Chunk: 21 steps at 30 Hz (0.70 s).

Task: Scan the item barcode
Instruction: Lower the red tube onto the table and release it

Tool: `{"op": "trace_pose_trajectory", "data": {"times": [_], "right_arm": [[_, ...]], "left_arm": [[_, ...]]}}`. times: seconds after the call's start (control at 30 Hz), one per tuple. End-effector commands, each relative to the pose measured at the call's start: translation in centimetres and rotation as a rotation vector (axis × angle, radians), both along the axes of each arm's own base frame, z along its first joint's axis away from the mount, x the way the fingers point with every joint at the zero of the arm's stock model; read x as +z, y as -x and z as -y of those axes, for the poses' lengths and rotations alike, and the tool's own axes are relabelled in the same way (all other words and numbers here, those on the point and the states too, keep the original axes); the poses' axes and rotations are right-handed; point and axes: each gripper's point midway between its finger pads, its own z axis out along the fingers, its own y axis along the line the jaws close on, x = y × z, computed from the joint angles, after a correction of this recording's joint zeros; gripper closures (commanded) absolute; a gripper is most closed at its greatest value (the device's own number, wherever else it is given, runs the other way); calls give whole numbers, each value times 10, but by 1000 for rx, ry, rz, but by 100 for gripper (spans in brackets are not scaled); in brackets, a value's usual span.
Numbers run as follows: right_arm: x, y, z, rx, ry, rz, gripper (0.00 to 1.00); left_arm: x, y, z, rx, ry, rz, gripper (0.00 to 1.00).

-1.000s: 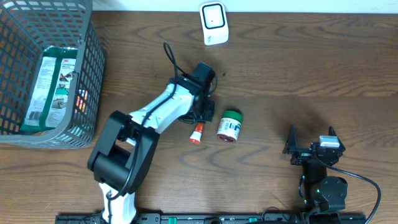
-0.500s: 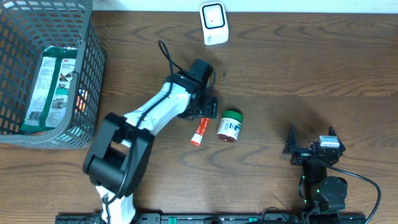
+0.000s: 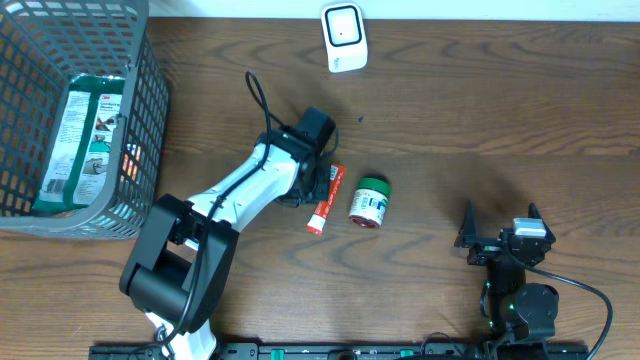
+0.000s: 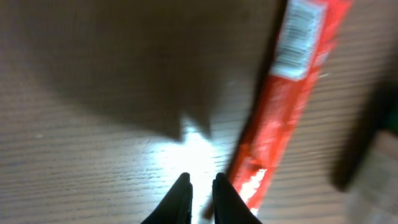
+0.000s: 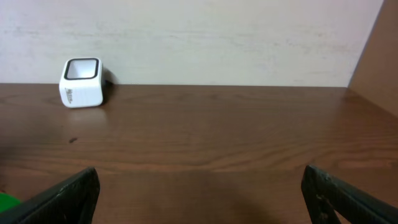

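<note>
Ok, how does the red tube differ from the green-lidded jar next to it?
The red tube is long and slim; the green-lidded jar is short and stout. The tube is mostly red; the jar shows a white label below its green lid. Both lie on their sides on the wooden table, apart from each other.
</note>
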Motion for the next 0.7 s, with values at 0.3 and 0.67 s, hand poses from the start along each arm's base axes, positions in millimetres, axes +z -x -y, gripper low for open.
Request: {"op": "trace_pose_trajectory", "data": {"times": [0.3,0.67], "right_arm": [[-1,0,5,-26,-13,-1,1],[-1,0,5,-26,-13,-1,1]], "left_arm": [[-23,32,12,-33,43,-74,84],[-22,3,4,-28,-55,81,83]]}}
